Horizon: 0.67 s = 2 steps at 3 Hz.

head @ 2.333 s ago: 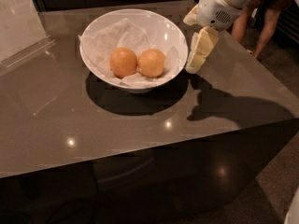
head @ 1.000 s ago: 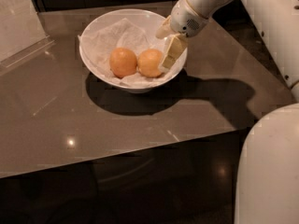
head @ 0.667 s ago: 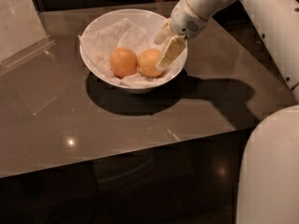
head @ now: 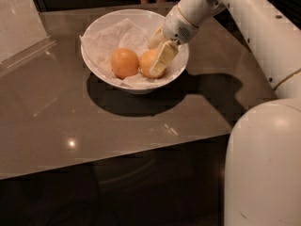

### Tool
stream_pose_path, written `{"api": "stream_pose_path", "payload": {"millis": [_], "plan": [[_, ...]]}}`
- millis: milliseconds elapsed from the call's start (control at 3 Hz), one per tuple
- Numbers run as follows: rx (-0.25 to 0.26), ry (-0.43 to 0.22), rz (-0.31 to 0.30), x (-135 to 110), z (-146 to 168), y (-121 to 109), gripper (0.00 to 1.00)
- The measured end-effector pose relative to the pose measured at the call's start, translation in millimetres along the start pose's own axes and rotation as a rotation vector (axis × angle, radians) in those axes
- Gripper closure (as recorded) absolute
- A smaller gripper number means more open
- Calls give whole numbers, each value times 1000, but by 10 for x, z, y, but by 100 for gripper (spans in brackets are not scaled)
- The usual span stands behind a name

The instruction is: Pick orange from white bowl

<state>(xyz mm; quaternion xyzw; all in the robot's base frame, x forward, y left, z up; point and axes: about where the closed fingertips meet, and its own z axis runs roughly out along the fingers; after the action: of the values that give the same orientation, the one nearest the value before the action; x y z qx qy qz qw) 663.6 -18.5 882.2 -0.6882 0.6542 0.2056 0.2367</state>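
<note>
The gripper (head: 154, 59) is down inside the white bowl (head: 90, 65), on its right side, with its two cream fingers (head: 162, 59) spread apart. The nearer finger lies across the right face of the orange (head: 145, 63). The farther finger shows just behind the fruit, so the orange sits between them. It cannot be told whether either finger actually presses on the fruit. The orange rests on crumpled white paper (head: 115, 32) lining the bowl, touching a second, slightly redder orange (head: 124, 62) on its left. The white arm (head: 244, 18) reaches in from the upper right, and the robot's rounded white body (head: 263, 164) fills the lower right corner. The bowl stands on a glossy grey-brown desk (head: 70, 121), casting a dark shadow toward the front. A clear plastic stand (head: 23, 27) sits at the desk's far left corner. The room around the desk is dark.
</note>
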Motion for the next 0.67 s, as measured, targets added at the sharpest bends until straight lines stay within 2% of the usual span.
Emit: {"api": "stream_pose_path", "payload": {"millis": [667], "plan": [[-44,-18,32,65,201,-77,25]]}}
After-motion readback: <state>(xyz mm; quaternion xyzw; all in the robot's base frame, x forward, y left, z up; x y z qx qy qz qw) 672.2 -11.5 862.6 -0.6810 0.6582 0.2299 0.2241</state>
